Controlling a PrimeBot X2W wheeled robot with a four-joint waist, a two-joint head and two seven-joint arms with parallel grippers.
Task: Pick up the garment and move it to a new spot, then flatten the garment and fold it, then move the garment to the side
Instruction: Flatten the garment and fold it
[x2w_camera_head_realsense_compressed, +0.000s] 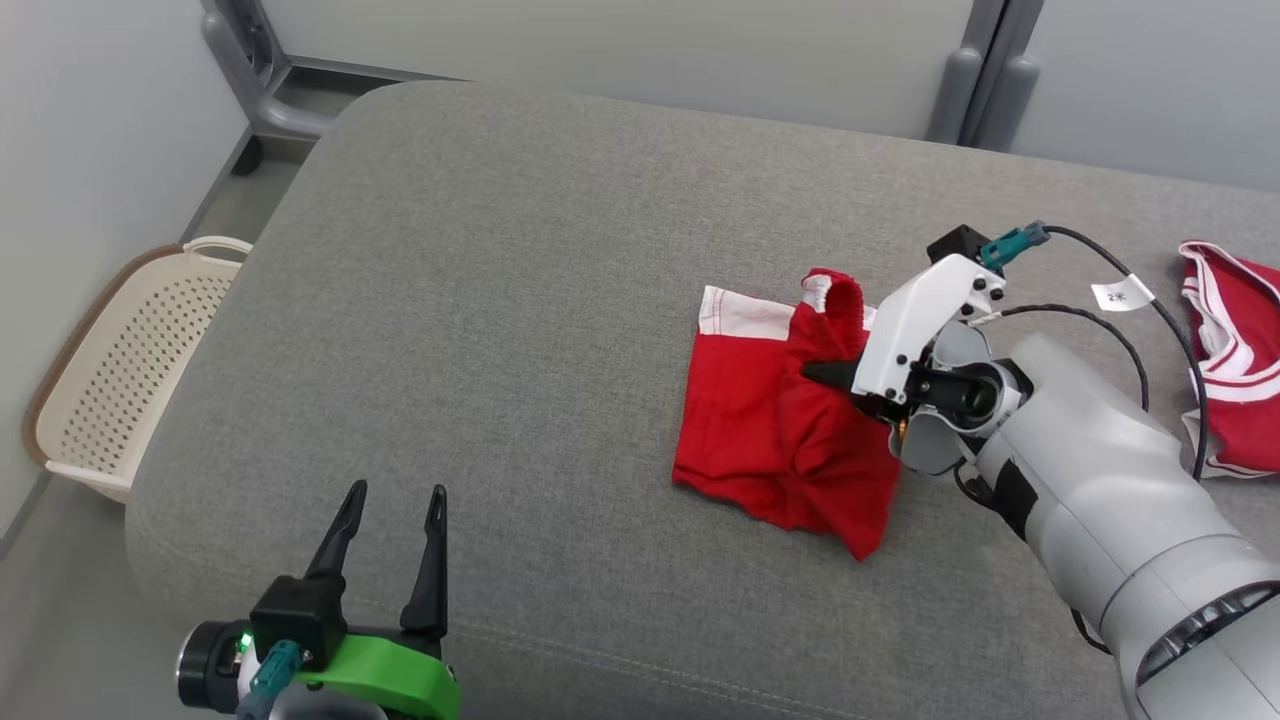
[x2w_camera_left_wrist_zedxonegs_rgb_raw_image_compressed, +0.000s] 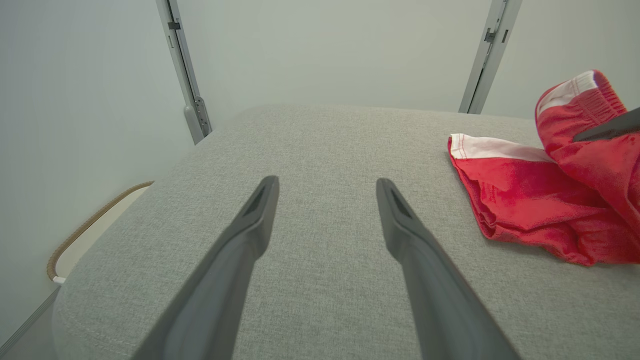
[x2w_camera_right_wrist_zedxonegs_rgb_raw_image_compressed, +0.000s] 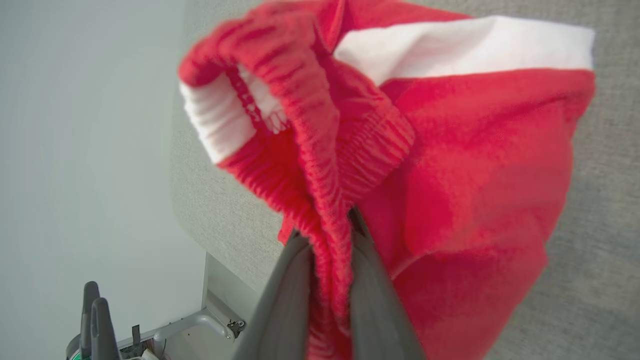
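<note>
Red garment (x2w_camera_head_realsense_compressed: 770, 430) lies crumpled on the grey surface (x2w_camera_head_realsense_compressed: 520, 300), right under the right end effector (x2w_camera_head_realsense_compressed: 820, 373). That end effector is almost closed and pinches the stretchy waistband, holding it up. Its arm reaches in from the robot's right, with the fingers pointing sideways to the left. The garment's long side runs away from the robot, with the white hem at the far end. The left end effector (x2w_camera_head_realsense_compressed: 397, 495) is wide open, holds nothing, and is well apart to the left.
</note>
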